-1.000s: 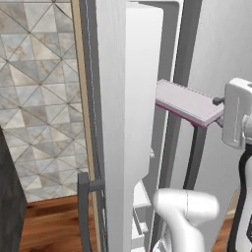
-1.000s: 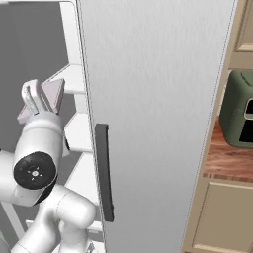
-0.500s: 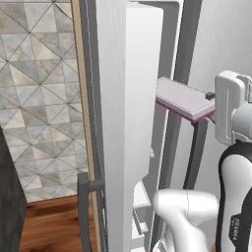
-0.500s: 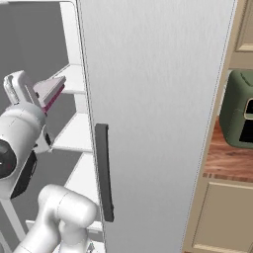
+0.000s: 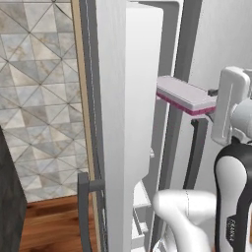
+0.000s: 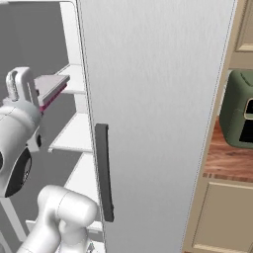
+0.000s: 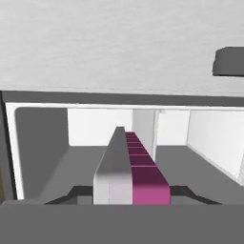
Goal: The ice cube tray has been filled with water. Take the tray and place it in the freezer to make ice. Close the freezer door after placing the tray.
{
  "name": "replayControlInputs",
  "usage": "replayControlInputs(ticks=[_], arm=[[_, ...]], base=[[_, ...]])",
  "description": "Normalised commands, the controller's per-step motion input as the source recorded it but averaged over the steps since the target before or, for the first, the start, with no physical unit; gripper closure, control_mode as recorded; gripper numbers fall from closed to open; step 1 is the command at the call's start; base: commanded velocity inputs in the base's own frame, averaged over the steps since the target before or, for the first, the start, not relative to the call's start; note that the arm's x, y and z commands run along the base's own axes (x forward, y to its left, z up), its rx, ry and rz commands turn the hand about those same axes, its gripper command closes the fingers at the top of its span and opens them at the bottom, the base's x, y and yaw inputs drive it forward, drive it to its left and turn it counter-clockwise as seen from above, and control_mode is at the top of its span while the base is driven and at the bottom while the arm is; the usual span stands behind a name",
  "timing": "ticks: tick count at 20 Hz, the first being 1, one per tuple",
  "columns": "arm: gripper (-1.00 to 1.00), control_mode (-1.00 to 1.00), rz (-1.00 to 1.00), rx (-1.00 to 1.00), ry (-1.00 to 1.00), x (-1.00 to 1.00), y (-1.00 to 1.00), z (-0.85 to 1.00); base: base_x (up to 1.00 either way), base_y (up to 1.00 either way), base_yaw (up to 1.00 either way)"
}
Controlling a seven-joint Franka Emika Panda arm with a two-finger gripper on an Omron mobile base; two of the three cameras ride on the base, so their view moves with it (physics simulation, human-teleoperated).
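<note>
The ice cube tray (image 5: 186,95) is a long pale slab with a magenta lower edge, held level in mid-air. My gripper (image 5: 213,102) is shut on its near end. In the right base view the tray (image 6: 51,86) reaches toward the white shelves of the open freezer (image 6: 74,134), level with an upper shelf. In the hand view the tray (image 7: 131,164) runs straight ahead from my gripper (image 7: 131,196) into a white-walled compartment. The freezer door (image 5: 115,123) stands swung open, edge-on, with its dark handle (image 5: 83,209) low on the left.
The plain right fridge door (image 6: 158,108) is closed, its dark bar handle (image 6: 104,172) beside my arm. A green appliance (image 6: 239,111) sits on the wooden counter to the right. A tiled wall (image 5: 37,98) lies left of the open door.
The tray has come from tilted to level and risen slightly toward the freezer shelves. My wrist and forearm have swung up behind it. The grip has stayed shut.
</note>
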Motion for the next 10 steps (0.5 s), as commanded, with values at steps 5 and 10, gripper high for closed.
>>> replayControlInputs(ticks=[5,10], arm=[[1.00,-1.00,-0.01,0.21,0.00,0.00,0.00,-0.11],[1.00,-1.00,0.00,0.13,0.00,0.00,0.01,-0.15]], base=[[0.00,0.00,0.00],[0.00,0.00,0.00]])
